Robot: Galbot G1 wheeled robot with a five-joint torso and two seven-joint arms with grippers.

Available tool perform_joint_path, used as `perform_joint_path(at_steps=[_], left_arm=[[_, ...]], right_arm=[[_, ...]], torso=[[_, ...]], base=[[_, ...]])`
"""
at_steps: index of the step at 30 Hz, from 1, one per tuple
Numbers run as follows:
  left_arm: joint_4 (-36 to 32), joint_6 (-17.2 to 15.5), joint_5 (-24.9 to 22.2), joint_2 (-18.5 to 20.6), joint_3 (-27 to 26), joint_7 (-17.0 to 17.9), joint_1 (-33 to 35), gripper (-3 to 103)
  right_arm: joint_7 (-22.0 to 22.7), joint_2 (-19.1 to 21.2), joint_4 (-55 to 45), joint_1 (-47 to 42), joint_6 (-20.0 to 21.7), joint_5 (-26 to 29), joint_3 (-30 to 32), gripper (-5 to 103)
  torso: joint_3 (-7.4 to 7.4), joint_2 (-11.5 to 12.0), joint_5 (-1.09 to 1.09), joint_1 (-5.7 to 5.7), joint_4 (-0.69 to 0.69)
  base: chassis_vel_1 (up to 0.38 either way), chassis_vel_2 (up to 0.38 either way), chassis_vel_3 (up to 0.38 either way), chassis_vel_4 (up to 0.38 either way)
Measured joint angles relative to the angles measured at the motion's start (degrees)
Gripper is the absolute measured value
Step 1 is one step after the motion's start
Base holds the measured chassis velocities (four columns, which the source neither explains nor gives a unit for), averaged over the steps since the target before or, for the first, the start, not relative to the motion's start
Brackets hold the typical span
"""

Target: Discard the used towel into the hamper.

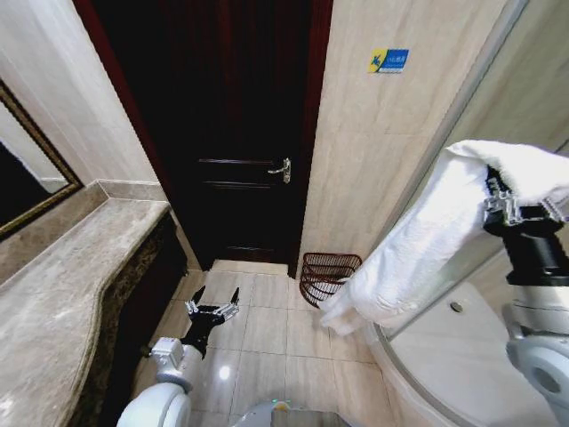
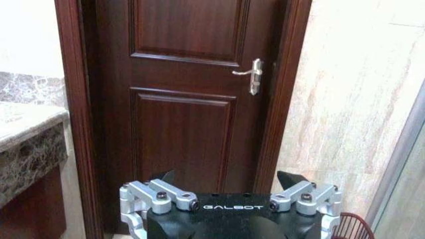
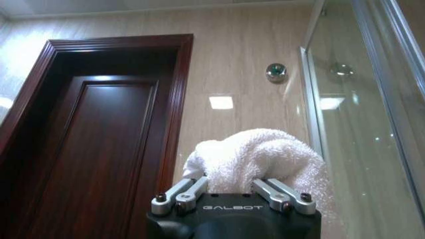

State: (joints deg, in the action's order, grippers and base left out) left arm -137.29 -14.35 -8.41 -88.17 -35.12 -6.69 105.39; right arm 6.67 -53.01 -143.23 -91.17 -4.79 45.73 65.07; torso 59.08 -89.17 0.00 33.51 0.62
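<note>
Ahead of me at twelve o'clock stands a dark wood panelled door (image 1: pixel 238 133) with a silver lever handle (image 1: pixel 282 169), set in a reddish frame. Beige tiled walls (image 1: pixel 382 160) flank it, one bearing a small blue and yellow sticker (image 1: pixel 388 60). At nine o'clock runs a mottled marble counter (image 1: pixel 62 276) beneath a framed mirror (image 1: pixel 27 169). Glossy pale floor tiles (image 1: pixel 267 329) catch a ceiling light's glare. At three o'clock curves a glass shower enclosure (image 3: pixel 362 124)
</note>
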Motion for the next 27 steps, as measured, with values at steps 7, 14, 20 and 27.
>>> perform_joint_path(at_steps=[7,14,20,27], left_arm=[[0.0,0.0,0.0,0.0,0.0,0.0,0.0,100],[0.0,0.0,0.0,0.0,0.0,0.0,0.0,100],[0.0,0.0,0.0,0.0,0.0,0.0,0.0,100],[0.0,0.0,0.0,0.0,0.0,0.0,0.0,100]], right_arm=[[0.0,0.0,0.0,-0.2,0.1,0.6,0.8,12],[-0.1,-0.5,0.0,-0.9,-0.1,1.1,2.0,12],[0.0,-0.5,0.0,-1.1,-0.1,1.7,2.7,12],[0.0,0.0,0.0,-0.8,-0.1,2.3,3.3,12]], torso=[[-0.01,0.0,-0.01,-0.02,0.0],[0.0,0.0,0.0,0.01,-0.01],[0.0,0.0,-0.01,0.02,-0.01],[0.0,0.0,0.0,-0.01,0.0]], base=[[0.0,0.0,0.0,0.0],[-0.092,0.102,0.101,-0.098],[-0.099,0.104,0.111,-0.103],[-0.071,0.075,0.08,-0.082]])
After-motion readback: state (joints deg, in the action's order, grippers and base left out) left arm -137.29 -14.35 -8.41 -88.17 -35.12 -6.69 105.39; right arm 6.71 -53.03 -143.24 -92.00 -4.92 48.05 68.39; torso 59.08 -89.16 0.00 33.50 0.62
